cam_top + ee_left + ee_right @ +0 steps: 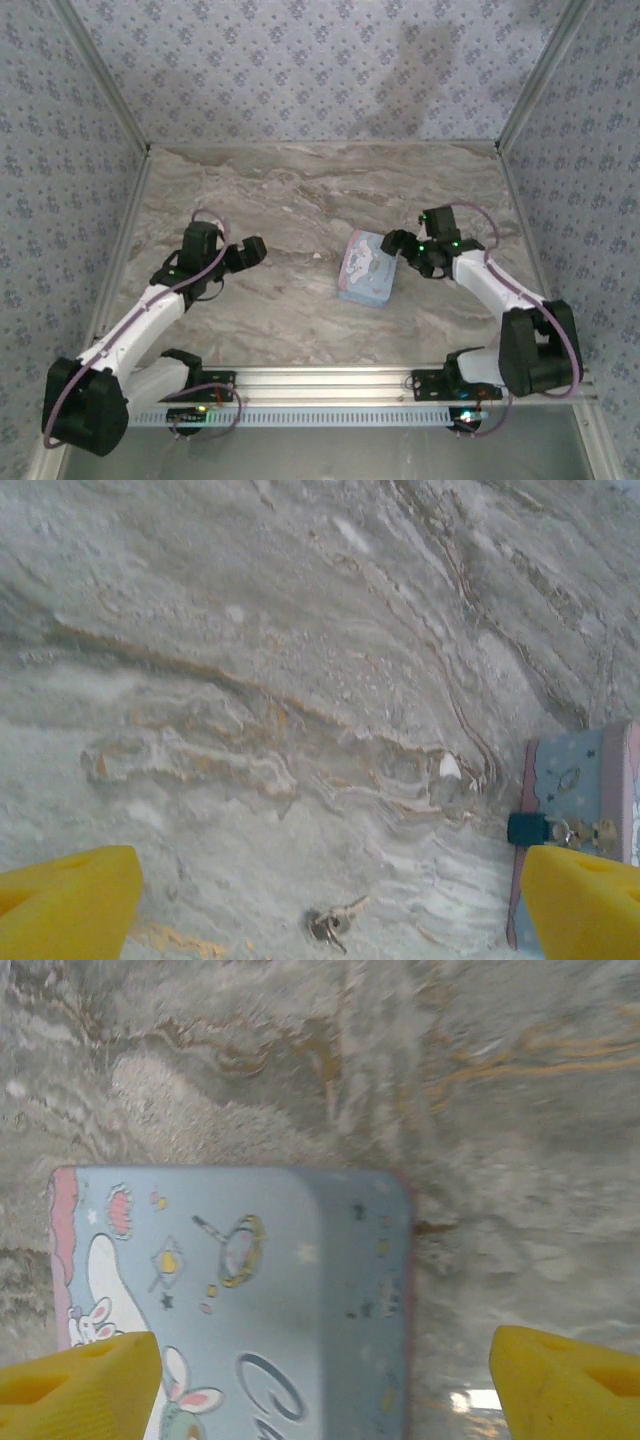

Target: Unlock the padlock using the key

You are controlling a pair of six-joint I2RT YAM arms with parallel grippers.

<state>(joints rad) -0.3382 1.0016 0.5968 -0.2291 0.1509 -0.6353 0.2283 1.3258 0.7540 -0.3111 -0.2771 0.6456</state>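
At the edge of the light-blue tin box [585, 790] that faces the left arm, the padlock [528, 828] hangs as a small dark bluish block with a brass-coloured bit beside it, just above the tip of one yellow finger [580, 900] in the left wrist view. The key [333, 923] lies flat on the marble table [300, 190], apart from the padlock, low between that wrist's fingers. The left gripper [248, 250] has its fingers spread wide with nothing in them. The right gripper [400, 243] hovers over the tin with its fingers [75, 1385] also well apart, and whether one touches the lid cannot be told. The padlock is probably light, rigid and smooth, and likely to swing on its hasp, so its body would best be pinched across the flat faces. The thin key looks awkward to lift off the stone, and its broader head seems the place to grip. The keyhole is not visible, the shackle is blurred, the tin is cut off by the frame, and the key may be more than one on a ring.
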